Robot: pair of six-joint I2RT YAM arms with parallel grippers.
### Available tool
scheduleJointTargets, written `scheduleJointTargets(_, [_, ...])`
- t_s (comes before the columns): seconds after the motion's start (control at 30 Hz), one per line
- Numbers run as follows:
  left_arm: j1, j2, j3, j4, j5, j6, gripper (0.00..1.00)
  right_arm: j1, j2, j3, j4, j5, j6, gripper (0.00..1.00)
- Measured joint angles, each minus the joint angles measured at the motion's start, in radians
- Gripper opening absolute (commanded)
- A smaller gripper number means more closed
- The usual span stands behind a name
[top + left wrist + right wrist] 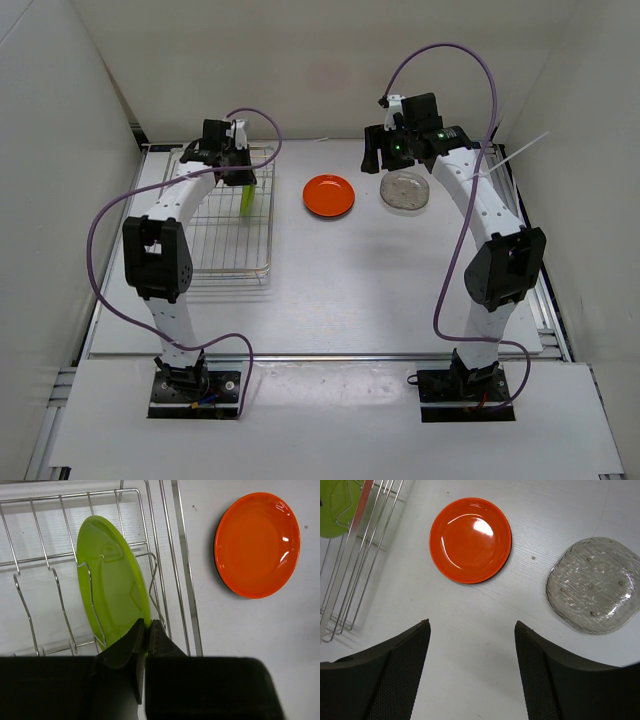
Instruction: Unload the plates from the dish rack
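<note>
In the rack (182, 555), my left fingers (159, 641) pinch the rim of the green plate (117, 590). My right fingers (395, 675) hang spread above the surface (470, 615).

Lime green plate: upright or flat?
Upright: round lime green plate on edge between silver wire rack's tines, left gripper's fingers shut on its rim.

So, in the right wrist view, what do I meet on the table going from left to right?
dish rack → red-orange plate → clear glassy plate
</note>
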Motion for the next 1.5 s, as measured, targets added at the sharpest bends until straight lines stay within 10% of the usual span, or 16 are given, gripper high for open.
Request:
scheduleJointTargets(0.37, [-0.001,-0.002,0.294,-0.261,0.011,0.027,0.12,0.0,0.0,0.0,-0.001,0.005,0.0,0.73])
scheduleJointTargets(0.63, [-0.037,-0.183,0.381,-0.489,0.071,0.318,0.12,-0.012,-0.025,0.0,-0.002,0.018,0.032,0.95])
scheduleJointTargets(0.97, [-0.723,-0.6,-0.213,-0.317,-0.496,0.794,0.12,-0.095,-0.071,0.01,0.001,-0.423,0.057,1.0])
scheduleJointTargets(1.17, [-0.892,-0.573,-0.473,-0.154,-0.811,1.088,0.12,-0.037,-0.13,-0.008,0.002,-0.512,0.034,0.88])
scheduleJointTargets(1.5, [-1.058,-0.459,-0.34,0.061,-0.978,1.223,0.12,0.016,-0.17,-0.092,-0.002,-0.523,-0.008,0.86])
